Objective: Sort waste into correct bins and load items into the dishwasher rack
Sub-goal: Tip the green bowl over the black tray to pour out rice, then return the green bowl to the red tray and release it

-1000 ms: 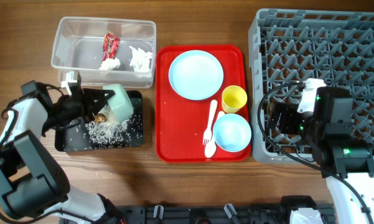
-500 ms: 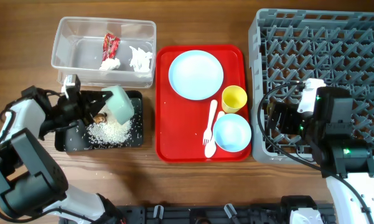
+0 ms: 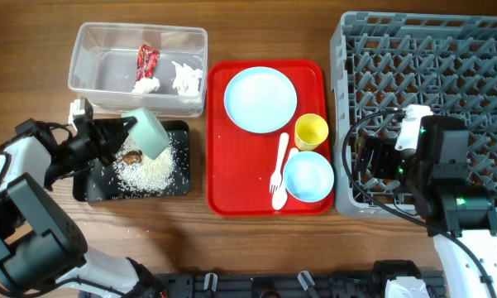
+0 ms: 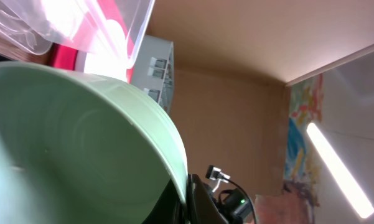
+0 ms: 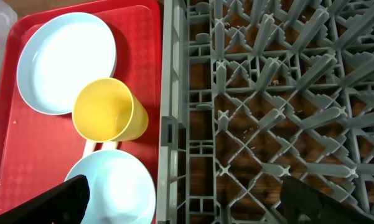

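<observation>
Clamps pale green bowl (image 3: 151,134) in left gripper (image 3: 124,128), tilted over black tray (image 3: 89,192), left of red tray (image 3: 219,178). Holds right gripper (image 5: 183,190) wide apart over dishwasher rack (image 3: 422,58) edge, right of red tray.

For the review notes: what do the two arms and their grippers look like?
The left arm and right arm are black with white shell sections; the right carries looping black cables and a small green light. The left gripper and right gripper have black fingers.
</observation>
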`<state>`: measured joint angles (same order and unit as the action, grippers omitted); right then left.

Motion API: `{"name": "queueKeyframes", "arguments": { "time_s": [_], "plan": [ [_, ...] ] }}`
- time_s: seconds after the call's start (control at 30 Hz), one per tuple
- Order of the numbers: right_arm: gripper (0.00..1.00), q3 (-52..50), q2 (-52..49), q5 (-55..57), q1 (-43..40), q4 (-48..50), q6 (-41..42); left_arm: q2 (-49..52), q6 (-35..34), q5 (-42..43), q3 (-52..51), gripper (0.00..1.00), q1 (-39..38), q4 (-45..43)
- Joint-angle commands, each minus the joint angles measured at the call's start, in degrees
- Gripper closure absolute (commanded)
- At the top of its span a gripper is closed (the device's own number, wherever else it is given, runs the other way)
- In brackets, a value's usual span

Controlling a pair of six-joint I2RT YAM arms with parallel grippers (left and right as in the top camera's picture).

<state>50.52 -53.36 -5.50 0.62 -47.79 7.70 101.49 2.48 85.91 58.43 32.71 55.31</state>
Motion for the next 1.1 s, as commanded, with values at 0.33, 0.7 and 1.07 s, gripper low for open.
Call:
{"name": "queueKeyframes", "arguments": {
  "time_s": [0.33,0.7,1.07],
  "plan": [
    [0.00,1.4,-0.1,0.5,0.2,-0.1,0.0,-4.9,1.2,0.0,0.8,0.96,-4.7,0.9],
    [0.00,1.4,-0.1,0.5,0.2,0.0,0.0,-10.5,1.0,-28.2,6.6,0.96,-31.1,-7.1],
    [0.00,1.4,-0.1,0.5,0.2,-0.1,0.0,-9.3,-10.1,-70.7,6.6,0.96,-60.4,-18.7]
  ]
}}
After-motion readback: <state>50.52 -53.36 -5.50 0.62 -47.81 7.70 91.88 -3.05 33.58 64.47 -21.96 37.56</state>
